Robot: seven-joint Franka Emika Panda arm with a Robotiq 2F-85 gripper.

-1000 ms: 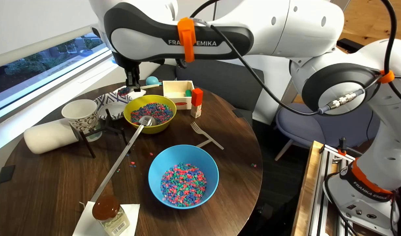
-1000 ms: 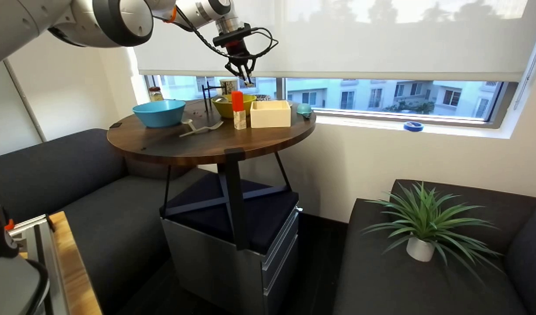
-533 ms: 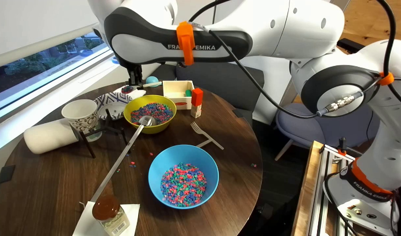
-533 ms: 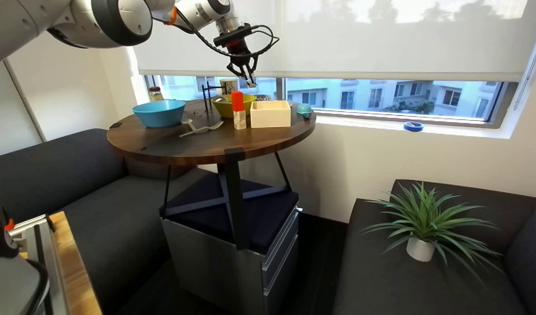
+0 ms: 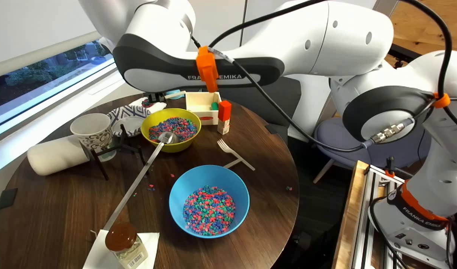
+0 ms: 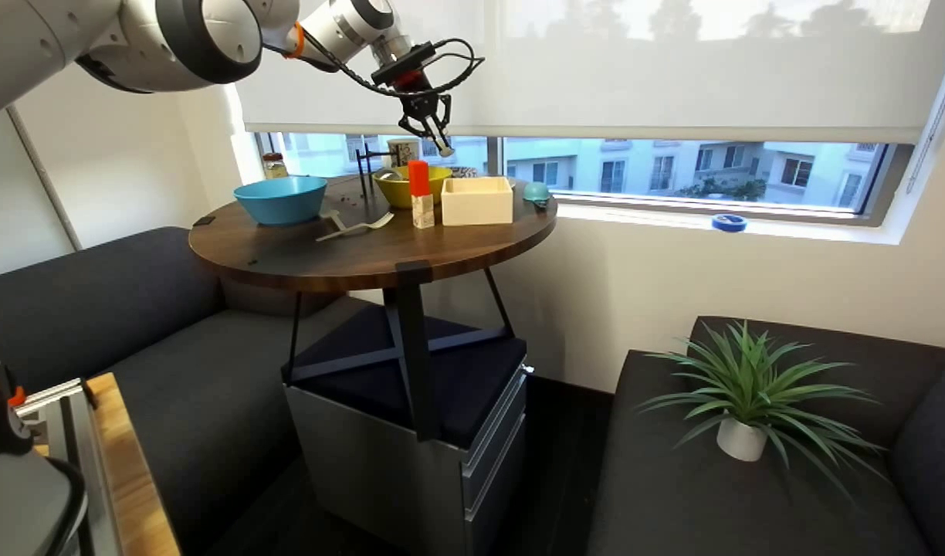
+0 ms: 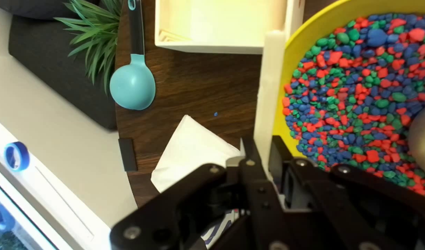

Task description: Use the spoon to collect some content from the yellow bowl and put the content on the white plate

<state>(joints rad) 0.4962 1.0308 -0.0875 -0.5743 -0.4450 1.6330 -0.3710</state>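
Note:
My gripper (image 7: 264, 146) is shut on the pale handle of the spoon (image 7: 271, 86), whose free end points away. In an exterior view my gripper (image 5: 155, 98) is just beyond the yellow bowl (image 5: 191, 112), above the far side of the white plate (image 5: 127, 112) with dark stripes. Coloured bits, the content (image 5: 146, 102), show near the spoon's head, which the gripper hides in the wrist view. More red, blue and green bits lie in the yellow bowl. Only a striped piece of the plate (image 7: 221, 225) shows below my fingers in the wrist view.
A metallic ladle (image 5: 168, 138) rests in the yellow bowl, its long handle running to a jar (image 5: 126, 244). A cream box (image 7: 219, 21), a teal scoop (image 7: 133, 85) and a white napkin (image 7: 195, 152) lie near. A cup (image 5: 92, 127) and black stand (image 5: 122, 144) are beside the plate.
The arm's forearm has sunk in an exterior view and my gripper has tilted. The handle's free end has risen there, and the bits at the head have shifted slightly right.

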